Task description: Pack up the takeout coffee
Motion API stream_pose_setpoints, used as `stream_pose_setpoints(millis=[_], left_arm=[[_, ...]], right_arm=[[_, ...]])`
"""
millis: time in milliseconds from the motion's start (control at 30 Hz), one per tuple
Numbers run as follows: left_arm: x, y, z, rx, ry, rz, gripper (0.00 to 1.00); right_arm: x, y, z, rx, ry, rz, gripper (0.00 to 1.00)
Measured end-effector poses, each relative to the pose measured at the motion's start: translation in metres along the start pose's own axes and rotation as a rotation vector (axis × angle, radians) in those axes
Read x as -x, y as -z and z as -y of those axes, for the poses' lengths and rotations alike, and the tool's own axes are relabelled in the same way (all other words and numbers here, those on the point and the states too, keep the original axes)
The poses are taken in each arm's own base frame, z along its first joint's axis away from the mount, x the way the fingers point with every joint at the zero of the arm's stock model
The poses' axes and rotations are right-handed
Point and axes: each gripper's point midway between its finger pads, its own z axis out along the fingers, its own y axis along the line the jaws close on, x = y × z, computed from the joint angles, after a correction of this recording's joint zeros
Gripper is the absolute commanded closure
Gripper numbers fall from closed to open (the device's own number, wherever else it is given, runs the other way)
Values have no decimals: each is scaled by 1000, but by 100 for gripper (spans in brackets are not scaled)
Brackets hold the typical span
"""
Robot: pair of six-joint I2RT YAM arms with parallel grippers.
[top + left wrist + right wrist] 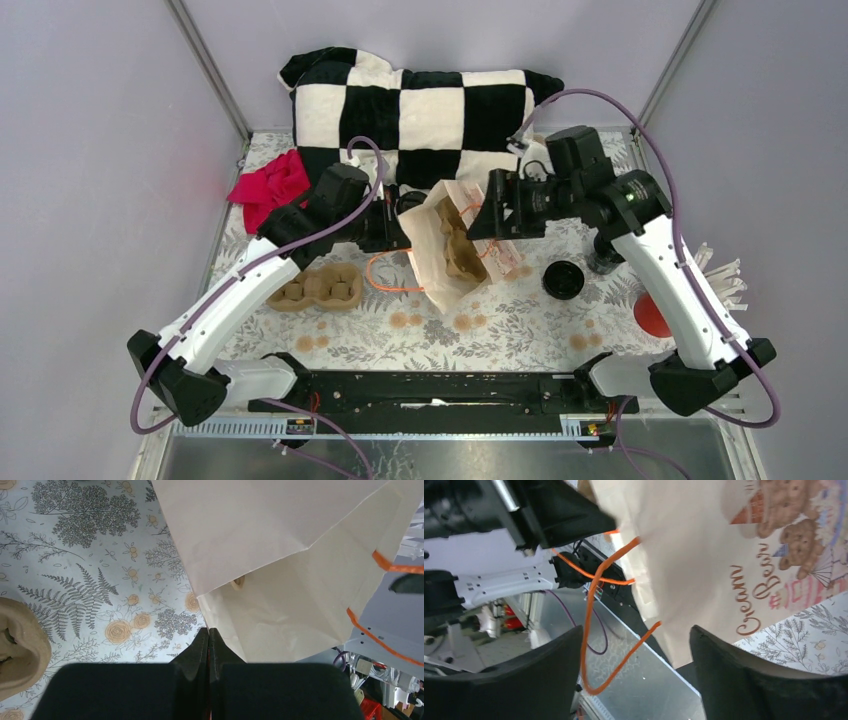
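Red crumpled cloth (268, 187) lies at the far left of the floral-patterned tabletop (520, 330). Nearer the front edge sits a brown moulded-pulp cup carrier (318, 288). The left arm reaches over both toward the centre. Its left hand (208, 632) is fully closed, fingers pressed flat together, with the tips right at the left edge of a cream paper bag (440, 215). Whether any paper is pinched between them cannot be told. The bag stands at the middle of the tabletop with its mouth open upward, and a second pulp carrier (462, 250) sits inside it. Its orange cord handles (598, 575) hang loose. Behind the bag, against the back wall, rests a black-and-white checked cushion (420, 105). At the bag's right side is the right hand (636, 635), fingers spread wide and gripping nothing. The bag's printed side and one orange handle lie in the gap between them. Right of the bag, apart from it, a round black lid (563, 279) lies flat on the tabletop. A black cup (603, 262) stands just behind it, partly hidden under the right arm. At the far right, a red cup (655, 315) holds white straws (722, 275).
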Motion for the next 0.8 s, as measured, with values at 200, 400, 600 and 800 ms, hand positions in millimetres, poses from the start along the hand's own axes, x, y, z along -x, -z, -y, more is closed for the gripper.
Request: stream_pose_setpoints(millis=[200, 400, 600, 800], left_arm=[[-4, -6, -4, 14, 6, -26, 100], [-1, -8, 3, 0, 4, -50, 100], [8, -9, 14, -14, 5, -61, 100], [10, -3, 23, -31, 13, -84, 100]], right_arm=[[-3, 11, -17, -79, 178, 65, 0], [-8, 11, -15, -181, 306, 85, 0], [-24, -1, -7, -245, 408, 54, 1], [-21, -5, 10, -362, 459, 75, 56]])
